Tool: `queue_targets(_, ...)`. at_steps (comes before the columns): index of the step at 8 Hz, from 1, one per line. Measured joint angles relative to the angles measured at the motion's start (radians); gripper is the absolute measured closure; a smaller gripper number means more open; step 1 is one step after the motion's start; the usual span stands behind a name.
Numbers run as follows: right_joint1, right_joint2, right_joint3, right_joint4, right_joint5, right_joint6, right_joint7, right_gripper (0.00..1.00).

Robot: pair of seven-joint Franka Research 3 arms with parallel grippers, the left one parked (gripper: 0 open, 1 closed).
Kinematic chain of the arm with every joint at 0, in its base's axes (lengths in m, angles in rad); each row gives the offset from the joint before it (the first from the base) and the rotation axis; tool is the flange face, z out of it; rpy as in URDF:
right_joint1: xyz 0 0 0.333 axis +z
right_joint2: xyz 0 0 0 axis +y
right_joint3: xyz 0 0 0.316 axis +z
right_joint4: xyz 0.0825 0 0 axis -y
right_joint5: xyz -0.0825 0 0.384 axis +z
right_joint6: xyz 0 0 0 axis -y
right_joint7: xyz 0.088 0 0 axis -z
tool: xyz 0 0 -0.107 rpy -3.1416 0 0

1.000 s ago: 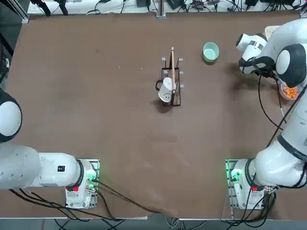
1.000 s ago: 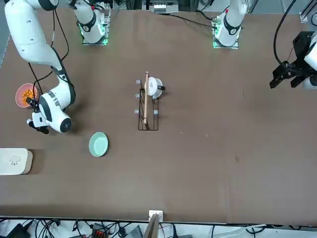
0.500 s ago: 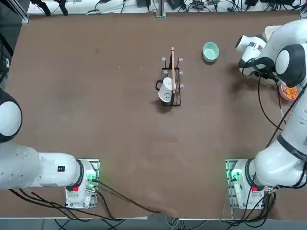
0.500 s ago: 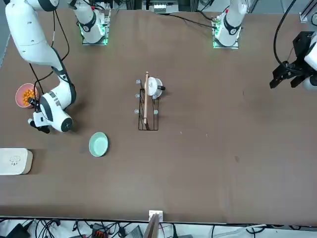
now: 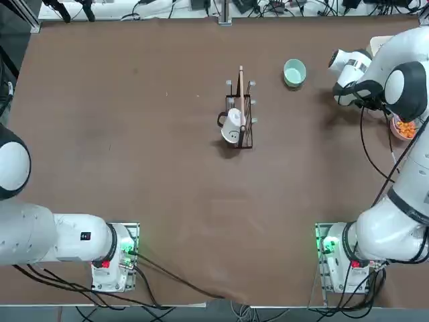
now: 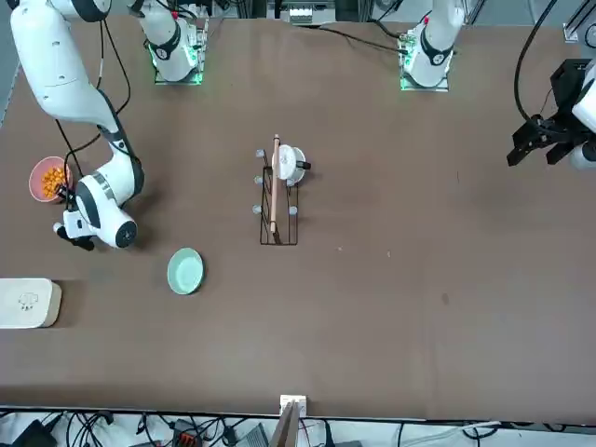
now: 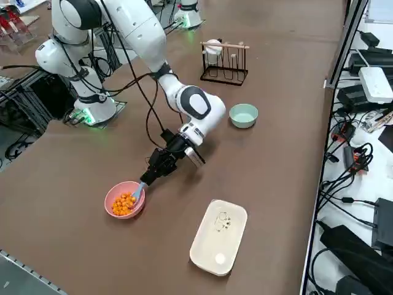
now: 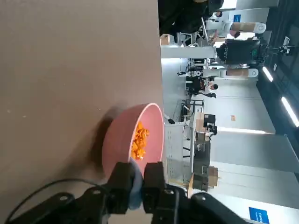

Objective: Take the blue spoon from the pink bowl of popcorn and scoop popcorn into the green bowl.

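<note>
At the pink bowl's [image 7: 124, 200] rim, the right gripper [image 7: 147, 178] has its jaws clenched tight on the handle of the blue spoon [image 7: 139, 192]. The spoon's scoop end sits among the popcorn [image 7: 123, 202], while the green bowl [image 7: 244, 115] stands well apart.

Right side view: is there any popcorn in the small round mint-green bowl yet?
No, the small round mint-green bowl shows only its pale inside, while the orange-yellow popcorn all sits in the salmon-pink bowl.
</note>
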Motion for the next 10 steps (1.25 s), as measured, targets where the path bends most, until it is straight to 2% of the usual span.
queue_targets(3, 0.0, 0.0, 0.0, 0.0, -0.001, -0.002, 0.0, 0.88)
queue_targets(5, 0.014, 0.0, 0.004, 0.001, -0.011, -0.044, 0.0, 0.88)
queue_targets(8, 0.084, -0.001, 0.007, 0.011, -0.026, -0.168, 0.0, 0.88)
queue_targets(10, 0.149, -0.004, 0.01, 0.069, -0.032, -0.228, -0.017, 0.88)
